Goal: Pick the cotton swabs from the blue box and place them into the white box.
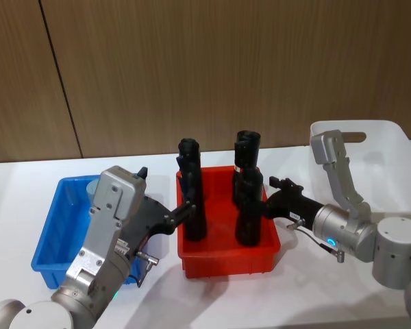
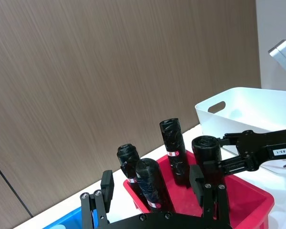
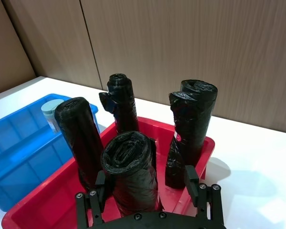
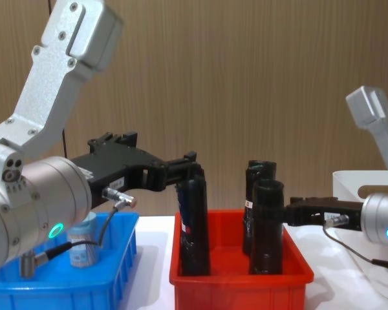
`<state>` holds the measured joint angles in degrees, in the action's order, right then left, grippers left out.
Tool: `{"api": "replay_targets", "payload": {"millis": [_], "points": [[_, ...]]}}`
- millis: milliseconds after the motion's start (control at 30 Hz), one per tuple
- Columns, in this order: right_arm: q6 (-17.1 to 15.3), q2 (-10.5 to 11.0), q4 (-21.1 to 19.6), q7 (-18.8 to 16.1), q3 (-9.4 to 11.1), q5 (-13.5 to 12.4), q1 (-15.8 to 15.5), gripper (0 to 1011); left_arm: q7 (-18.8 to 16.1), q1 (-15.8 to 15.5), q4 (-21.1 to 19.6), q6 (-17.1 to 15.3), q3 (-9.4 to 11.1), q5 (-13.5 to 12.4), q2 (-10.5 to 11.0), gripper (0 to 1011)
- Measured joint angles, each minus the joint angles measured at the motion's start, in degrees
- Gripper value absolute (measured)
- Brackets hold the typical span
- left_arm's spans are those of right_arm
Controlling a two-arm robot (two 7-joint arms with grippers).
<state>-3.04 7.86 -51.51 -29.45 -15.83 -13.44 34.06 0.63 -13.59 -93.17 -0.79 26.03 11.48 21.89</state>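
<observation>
Oddly, both grippers reach toward the red bin (image 1: 227, 264) rather than the blue box (image 1: 51, 236). The left gripper (image 1: 185, 210), jaws spread and empty, has its tips at the near-left black tube (image 1: 194, 205). The right gripper (image 1: 272, 195), jaws likewise apart and holding nothing, sits at the bin's right side against another black tube (image 1: 249, 209). The one visible jar of cotton swabs (image 4: 83, 245) stands upright in the blue box, its long axis vertical, behind and to the left of the left gripper's jaws. The left arm is clearly nearer it; the white box (image 1: 383, 140) stands far right, beyond the right arm.
</observation>
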Motion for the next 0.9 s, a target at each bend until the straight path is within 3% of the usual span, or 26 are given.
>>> {"api": "replay_targets", "payload": {"millis": [233,367,733,800,900], "points": [[0.6,-0.6,2.3,-0.7,-0.3,0.2,1.3,997,0.0,0.0,0.0,0.0,0.0,0.0,0.0,1004],[1.0,-0.8,3.5,-0.9,-0.5,0.2,2.0,928,0.0,0.0,0.0,0.0,0.0,0.0,0.0,1004],[1.9,-1.4,5.9,-1.9,-0.9,0.2,3.3,619,0.0,0.0,0.0,0.0,0.0,0.0,0.0,1004],[2.0,-1.4,6.1,-2.0,-0.9,0.2,3.4,509,0.0,0.0,0.0,0.0,0.0,0.0,0.0,1004],[2.0,-1.4,6.1,-2.1,-0.9,0.1,3.4,483,0.0,0.0,0.0,0.0,0.0,0.0,0.0,1004]]}}
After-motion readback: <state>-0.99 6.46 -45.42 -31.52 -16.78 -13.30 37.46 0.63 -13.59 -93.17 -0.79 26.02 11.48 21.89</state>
